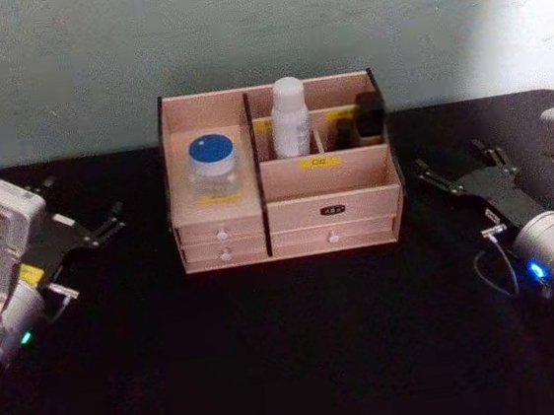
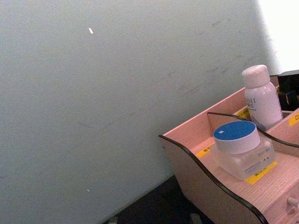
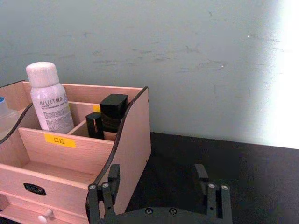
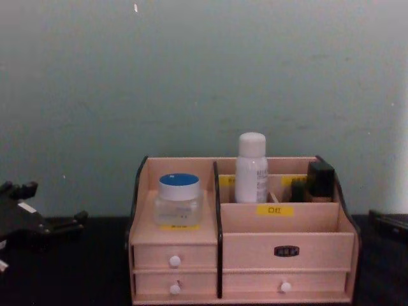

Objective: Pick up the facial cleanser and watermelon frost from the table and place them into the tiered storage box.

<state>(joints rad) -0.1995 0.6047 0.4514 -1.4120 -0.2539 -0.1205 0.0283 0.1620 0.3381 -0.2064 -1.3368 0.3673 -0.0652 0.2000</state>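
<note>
While both arms sit back on the black table (image 1: 294,364), the tiered storage box (image 1: 331,204) stands in the middle against the pale wall, and it's got stuff in it. On its left side, on the shelf above the two small drawers, sits a clear jar with a blue lid (image 1: 215,164), resting on a yellow label. To the right of the divider, in a rear compartment, a white bottle with a white cap (image 1: 289,117) stands upright. Further right in the back row there's a small dark container (image 1: 370,116), upright too; can't make out what it is.

The left gripper (image 1: 108,225) is off to the left of the box, well apart from it, fingers spread and holding nothing. The right gripper (image 1: 457,171) is over on the right side, also clear of the box, its two black fingers (image 3: 203,176) apart with only table between them. Neither one is touching anything.
</note>
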